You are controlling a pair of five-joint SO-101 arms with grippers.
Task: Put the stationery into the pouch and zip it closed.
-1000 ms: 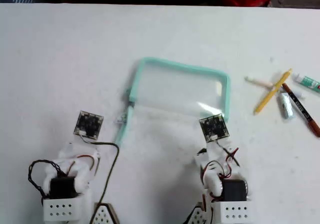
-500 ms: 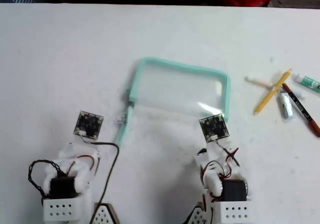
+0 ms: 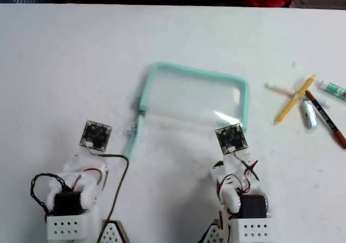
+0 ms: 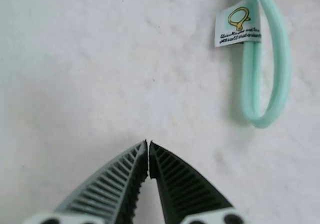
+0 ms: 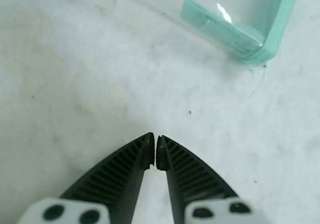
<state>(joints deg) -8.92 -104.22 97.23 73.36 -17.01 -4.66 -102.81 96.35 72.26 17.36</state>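
Note:
A clear pouch [image 3: 192,99] with a mint-green zip edge lies flat at the table's middle. Its green strap loop [image 4: 262,79] with a white tag [image 4: 238,25] trails from its near left corner. The stationery lies in a loose heap at the right: a yellow pen [image 3: 294,98], a brown marker [image 3: 325,118], a green-and-white tube [image 3: 332,89] and a small silver piece [image 3: 309,115]. My left gripper [image 4: 148,146] is shut over bare table beside the strap loop. My right gripper [image 5: 154,140] is shut over bare table just short of the pouch's near right corner [image 5: 250,44].
Both arm bases sit at the table's near edge, the left one [image 3: 67,199] and the right one [image 3: 240,199], with cables around them. The white table [image 3: 70,59] stretches wide on the left and behind the pouch. Dark floor lies past the far edge.

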